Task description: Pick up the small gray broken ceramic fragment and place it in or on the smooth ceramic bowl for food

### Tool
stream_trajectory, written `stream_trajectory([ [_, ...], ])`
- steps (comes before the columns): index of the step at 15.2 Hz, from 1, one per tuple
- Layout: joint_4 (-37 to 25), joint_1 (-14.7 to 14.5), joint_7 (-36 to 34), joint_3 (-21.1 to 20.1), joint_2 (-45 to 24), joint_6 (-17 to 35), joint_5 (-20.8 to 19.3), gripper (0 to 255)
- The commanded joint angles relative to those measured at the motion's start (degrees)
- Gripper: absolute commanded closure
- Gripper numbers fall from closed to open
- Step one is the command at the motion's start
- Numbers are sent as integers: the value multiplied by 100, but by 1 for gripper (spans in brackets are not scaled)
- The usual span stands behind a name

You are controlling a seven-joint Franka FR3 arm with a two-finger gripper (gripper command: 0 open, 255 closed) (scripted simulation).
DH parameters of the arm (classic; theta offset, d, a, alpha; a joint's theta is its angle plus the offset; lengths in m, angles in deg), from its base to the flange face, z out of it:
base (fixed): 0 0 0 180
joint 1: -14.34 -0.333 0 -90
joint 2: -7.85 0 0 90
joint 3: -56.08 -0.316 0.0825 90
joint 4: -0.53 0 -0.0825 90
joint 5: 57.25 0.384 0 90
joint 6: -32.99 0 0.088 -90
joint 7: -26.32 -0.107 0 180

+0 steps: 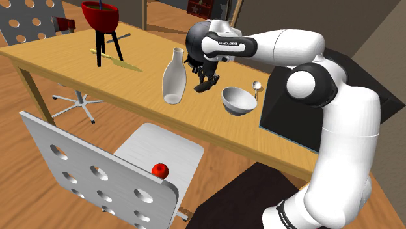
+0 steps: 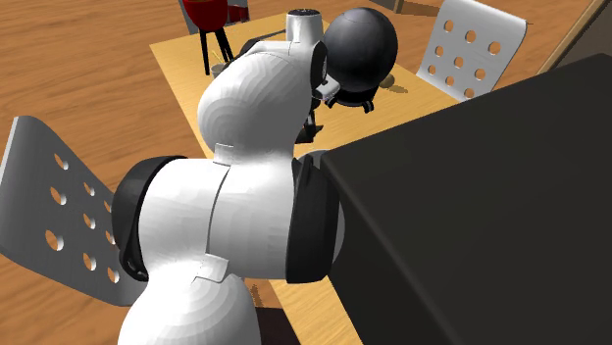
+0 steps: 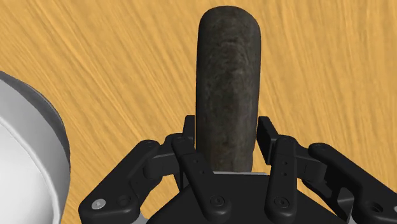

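On the shoulder view's left of the table [image 1: 65, 65], a red bowl [image 1: 99, 14] sits on a black stand beside a thin yellowish utensil [image 1: 120, 62]. Both are well apart from the work. Below them, off the table, a red apple [image 1: 160, 170] lies on a white chair [image 1: 97, 172].

Further right stands a tall white bottle [image 1: 174, 77], upright and just beside the gripper [image 1: 207, 82]. It is the nearest thing to knock, so any swing should carry away from it.

The gripper's fingers [image 3: 188, 132] are closed to a narrow gap around the fragment [image 3: 228, 83], a dark grey, rough, round-ended piece. They clasp its lower end on both sides. It hangs over bare wood between the bottle and the bowl [image 1: 237, 99], and appears lifted.

It looks small, light and stiff, but also brittle. Its gritty skin should resist slipping. Since most of its length juts past the fingertips, it could pivot if bumped.

The pale bowl lies near, to the right, with nothing between it and the gripper. It looks smooth and could chip, so the piece is best lowered inside rather than dropped. A small spoon [image 1: 256, 85] rests just behind the bowl, out of the path.
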State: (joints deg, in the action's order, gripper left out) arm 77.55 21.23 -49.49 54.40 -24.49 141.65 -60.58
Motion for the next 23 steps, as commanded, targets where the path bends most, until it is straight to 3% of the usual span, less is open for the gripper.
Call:
stream_trajectory([
  [1, -91, 4, 11, 0, 31, -122, 4, 255],
  [13, -954, -7, 48, -3, 70, -1023, 15, 255],
  [23, -2074, -27, 84, 0, -141, -1930, 15, 255],
])
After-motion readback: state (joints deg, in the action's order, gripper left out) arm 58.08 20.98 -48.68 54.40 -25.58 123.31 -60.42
